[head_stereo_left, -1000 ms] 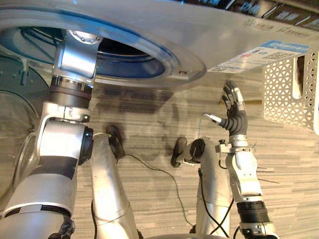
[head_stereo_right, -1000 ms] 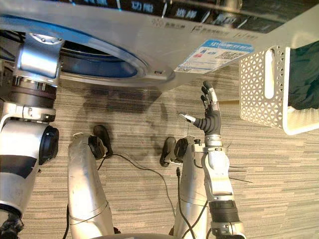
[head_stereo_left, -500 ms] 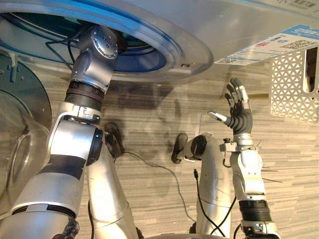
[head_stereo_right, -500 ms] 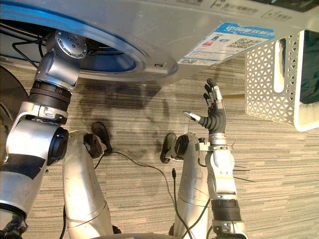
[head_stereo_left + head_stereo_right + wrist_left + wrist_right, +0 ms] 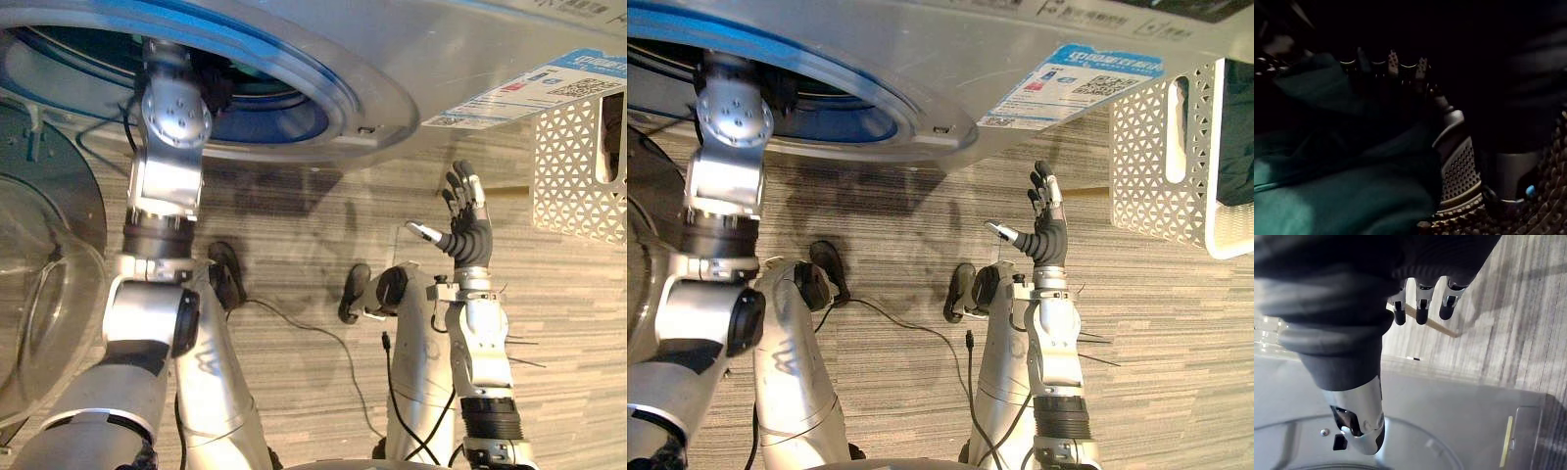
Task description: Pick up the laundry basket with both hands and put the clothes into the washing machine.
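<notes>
There is one washing machine (image 5: 392, 59), with one glass door (image 5: 39, 294) swung open at its left. One white laundry basket (image 5: 1146, 166) stands on the floor (image 5: 313, 255) at the right, with dark cloth (image 5: 1239, 127) inside. The left hand (image 5: 1457, 171) is in the drum (image 5: 245, 98). Teal clothes (image 5: 1327, 196) lie under and beside its fingers (image 5: 1393, 66), and it is too dark to tell whether they grip. The right hand (image 5: 468, 230) is raised between machine and basket, fingers spread straight.

Silver-grey washing machine (image 5: 441, 59), blue door ring (image 5: 294, 122), white triangle-patterned laundry basket (image 5: 1146, 162), teal clothes (image 5: 1327, 205), grey streaked floor (image 5: 294, 245)
</notes>
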